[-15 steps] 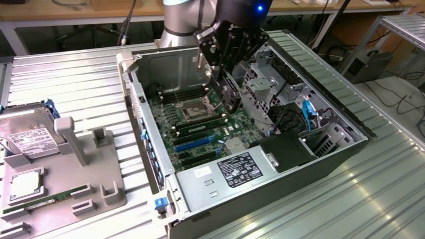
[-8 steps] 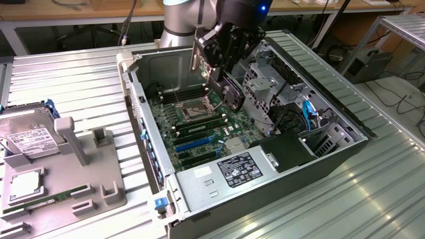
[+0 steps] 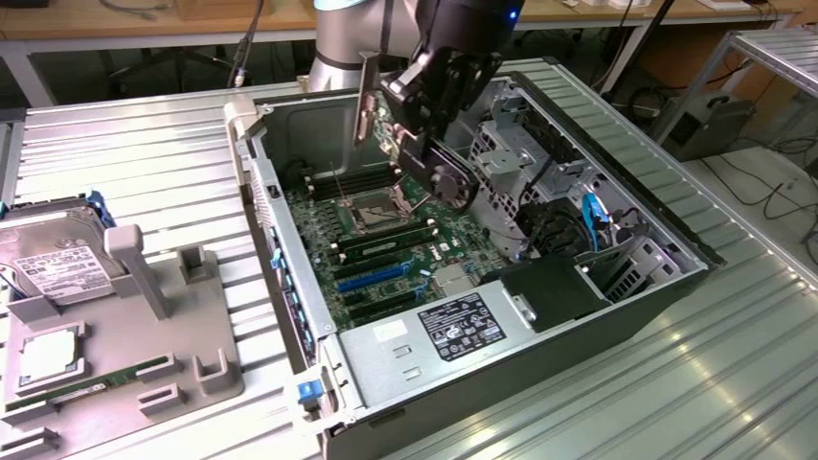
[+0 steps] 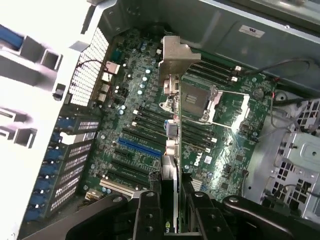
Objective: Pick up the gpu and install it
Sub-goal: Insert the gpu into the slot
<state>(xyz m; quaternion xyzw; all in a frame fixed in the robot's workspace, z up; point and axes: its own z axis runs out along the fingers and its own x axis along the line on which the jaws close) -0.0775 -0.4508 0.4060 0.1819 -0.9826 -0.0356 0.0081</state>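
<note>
We've got the gripper [image 3: 409, 123] clamped on the gpu [image 3: 371, 96], hanging edge-on over the motherboard [image 3: 442, 251] inside the open case [image 3: 537, 364], right above the CPU socket [image 3: 379, 211]. Memory slots [image 3: 381, 245] flank the socket, and the drive cage [image 3: 505, 144] crowds the exterior view's right.

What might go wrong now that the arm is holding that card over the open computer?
The gripper pinches the gpu by one thin edge above the motherboard; a slip might drop it onto the open processor socket. The slots, like the blue slot, lie close together, so a small misalignment might land the card's edge on the wrong one. Its metal bracket might catch on the case wall.
</note>
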